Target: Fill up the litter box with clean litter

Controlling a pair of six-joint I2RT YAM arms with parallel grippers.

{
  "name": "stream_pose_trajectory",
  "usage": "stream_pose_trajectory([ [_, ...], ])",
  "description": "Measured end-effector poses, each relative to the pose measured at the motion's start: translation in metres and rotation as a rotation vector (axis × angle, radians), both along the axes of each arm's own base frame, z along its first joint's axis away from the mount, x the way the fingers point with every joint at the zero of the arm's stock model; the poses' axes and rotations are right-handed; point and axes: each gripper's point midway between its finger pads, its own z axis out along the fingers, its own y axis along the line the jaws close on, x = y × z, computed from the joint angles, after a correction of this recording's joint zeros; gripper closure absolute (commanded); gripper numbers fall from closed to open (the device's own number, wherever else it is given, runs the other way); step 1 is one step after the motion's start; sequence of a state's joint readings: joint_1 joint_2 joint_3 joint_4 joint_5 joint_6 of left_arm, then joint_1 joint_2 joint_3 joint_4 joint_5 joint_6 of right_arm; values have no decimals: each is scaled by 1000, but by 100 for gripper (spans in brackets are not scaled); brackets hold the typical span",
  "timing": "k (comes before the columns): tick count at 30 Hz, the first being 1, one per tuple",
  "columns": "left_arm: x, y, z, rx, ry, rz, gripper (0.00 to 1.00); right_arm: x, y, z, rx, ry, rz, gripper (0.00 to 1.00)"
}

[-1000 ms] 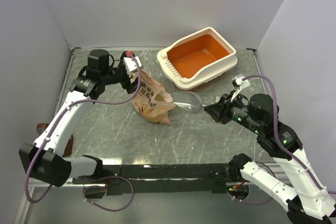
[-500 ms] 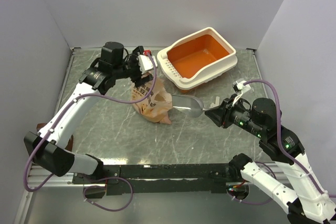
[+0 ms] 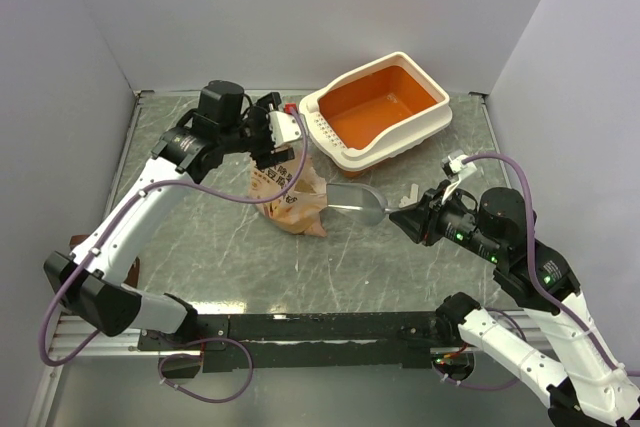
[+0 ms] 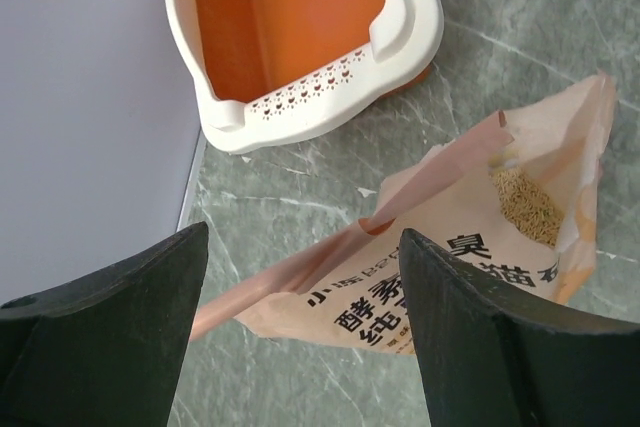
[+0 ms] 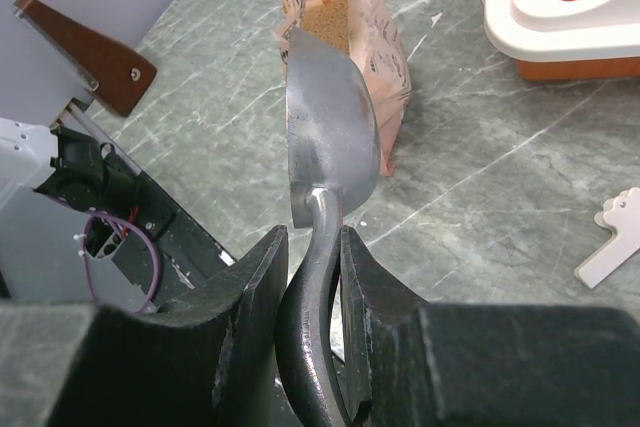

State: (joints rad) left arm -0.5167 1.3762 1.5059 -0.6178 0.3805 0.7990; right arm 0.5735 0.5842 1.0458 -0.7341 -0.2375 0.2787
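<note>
**Unheld bag could spill**

Your orange, cream-rimmed plastic litter box (image 3: 385, 109) sits bare at the far side of the surface (image 3: 220, 247). The pale beige litter granules (image 4: 525, 205) lie inside the slumped pink-orange paper bag (image 3: 290, 199). Your right gripper (image 5: 312, 247) clamps the grey metal scoop (image 3: 358, 197); your left gripper (image 4: 300, 247) gapes, empty. Scoop now and the bag may slide, scattering granules.

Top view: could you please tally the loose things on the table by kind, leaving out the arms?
Litter box: 1
Paper litter bag: 1
Metal scoop: 1
Small white piece: 1
Total: 4
</note>
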Motion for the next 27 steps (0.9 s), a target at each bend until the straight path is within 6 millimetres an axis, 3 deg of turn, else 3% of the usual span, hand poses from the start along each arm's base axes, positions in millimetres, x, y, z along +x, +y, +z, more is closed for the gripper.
stream_pose_trajectory([
  [6,8,4,-11,46,28,4,19,-2,1,0,3,1,11,100],
  [12,21,4,-35,89,71,4,19,-3,2,-2,1,2,18,100],
  [20,20,1,-48,109,126,-15,25,-2,2,-8,-12,11,21,100],
  [21,20,1,-48,109,130,-18,28,-2,2,-8,-13,11,21,100],
  [24,17,1,-49,110,147,-18,49,-2,2,-8,-13,10,21,100],
  [25,17,1,-50,112,149,-19,72,-2,2,-8,-13,10,21,100],
  [27,15,2,-52,112,166,-14,95,-2,2,-8,-13,10,21,100],
])
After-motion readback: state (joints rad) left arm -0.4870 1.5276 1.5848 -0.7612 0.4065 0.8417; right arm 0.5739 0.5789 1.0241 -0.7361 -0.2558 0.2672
